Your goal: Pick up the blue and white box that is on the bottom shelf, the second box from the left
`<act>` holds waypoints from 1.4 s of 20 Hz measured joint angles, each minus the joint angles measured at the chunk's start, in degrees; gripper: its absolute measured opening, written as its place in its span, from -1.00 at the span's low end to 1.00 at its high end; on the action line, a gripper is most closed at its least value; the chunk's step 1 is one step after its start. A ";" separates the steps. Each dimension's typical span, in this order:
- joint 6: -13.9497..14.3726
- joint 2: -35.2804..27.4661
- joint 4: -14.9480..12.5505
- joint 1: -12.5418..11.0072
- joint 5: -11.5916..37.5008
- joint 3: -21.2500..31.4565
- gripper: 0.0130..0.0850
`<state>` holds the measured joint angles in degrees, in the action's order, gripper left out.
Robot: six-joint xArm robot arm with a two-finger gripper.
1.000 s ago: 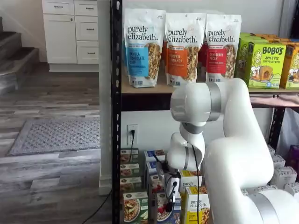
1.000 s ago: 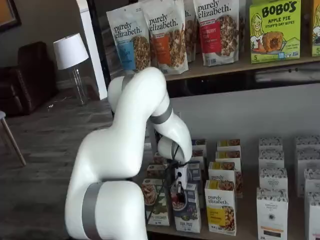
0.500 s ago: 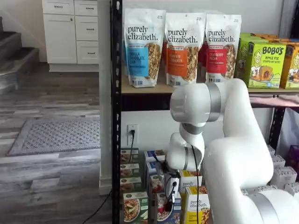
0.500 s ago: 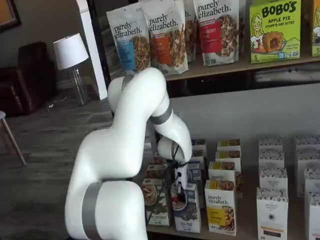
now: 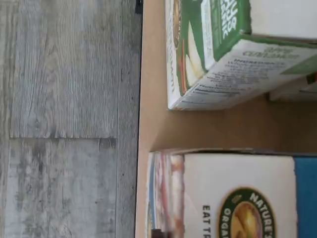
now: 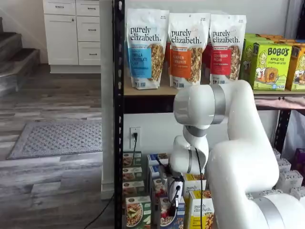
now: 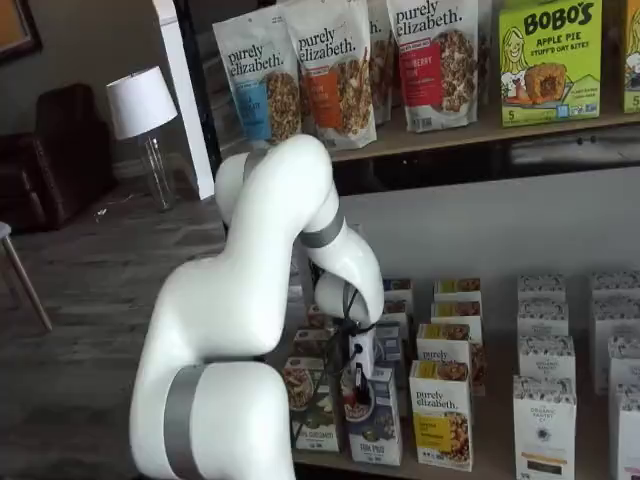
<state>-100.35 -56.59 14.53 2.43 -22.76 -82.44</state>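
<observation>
Gripper of mine sits right over the blue and white box, fingers unreadable. Box stands at bottom shelf front, between green box and yellow box. Grey plank floor beyond.

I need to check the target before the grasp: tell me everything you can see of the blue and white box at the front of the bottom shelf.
The blue and white box is small, upright cardboard with a white top, a dark blue front and a bowl picture. It stands at the bottom shelf's front edge between a green-fronted box and a yellow-fronted box. The gripper overlaps its top.
</observation>
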 joint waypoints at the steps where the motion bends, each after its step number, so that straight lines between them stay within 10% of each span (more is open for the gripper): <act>1: 0.04 0.09 -0.06 -0.02 -0.08 0.06 0.22; 5: -0.37 0.42 0.37 -0.05 -0.19 0.35 -0.11; 28: -1.18 11.37 2.52 1.63 2.61 15.70 -0.11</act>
<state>-101.53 -45.23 17.05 4.06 -20.14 -66.74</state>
